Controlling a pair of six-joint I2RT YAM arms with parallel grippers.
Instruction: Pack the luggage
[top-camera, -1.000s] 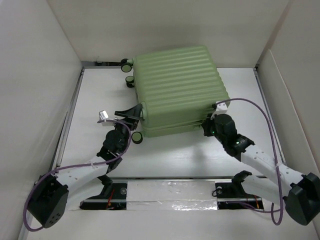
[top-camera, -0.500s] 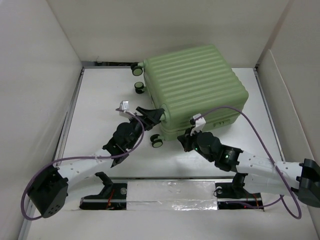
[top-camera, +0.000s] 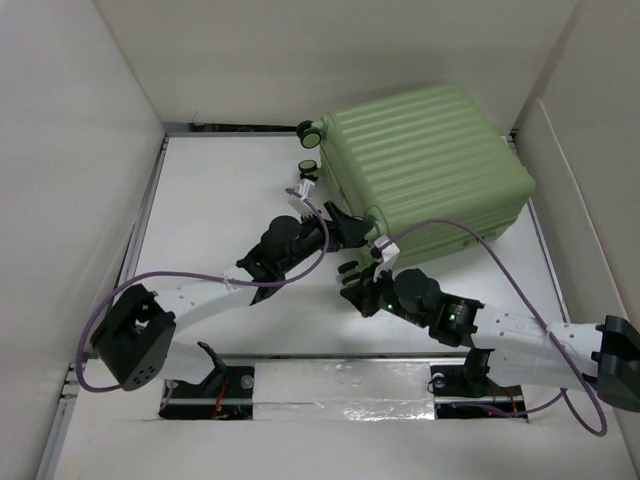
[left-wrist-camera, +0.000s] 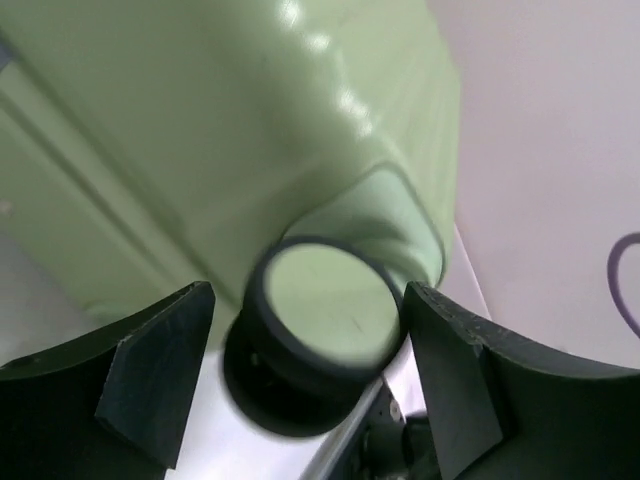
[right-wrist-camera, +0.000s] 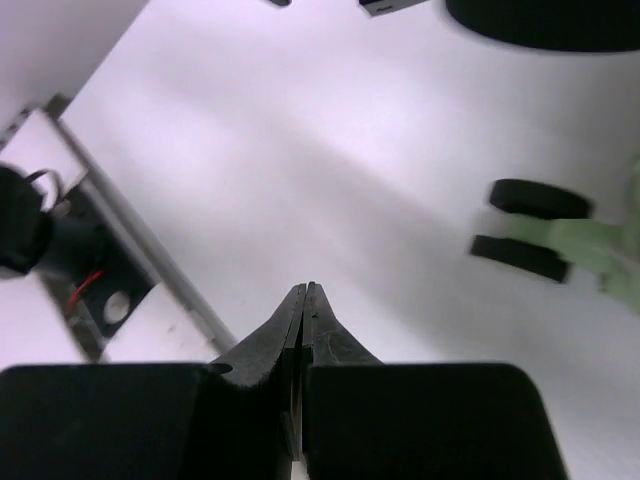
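Observation:
The luggage (top-camera: 430, 160) is a light-green ribbed hard-shell suitcase, closed, lying flat at the back right of the table. My left gripper (top-camera: 352, 226) is open at its near left corner. In the left wrist view the fingers straddle a black spinner wheel (left-wrist-camera: 325, 312) with a green hub under the green shell (left-wrist-camera: 200, 120); the left gripper (left-wrist-camera: 308, 296) is not clamped on it. My right gripper (top-camera: 356, 284) is shut and empty, low over the table in front of the suitcase. In the right wrist view its tips (right-wrist-camera: 303, 292) point at bare table, with a wheel (right-wrist-camera: 522, 258) to the right.
Two more wheels (top-camera: 311, 131) stick out at the suitcase's far left corner. White walls close in on the left (top-camera: 70, 150), back and right. A metal rail (top-camera: 140, 230) runs along the table's left edge. A foil-taped strip (top-camera: 340, 385) lies between the arm bases.
The suitcase has slid and turned toward the back right. My left gripper has followed it to the right at the wheel. My right gripper has swung left, off the suitcase's front.

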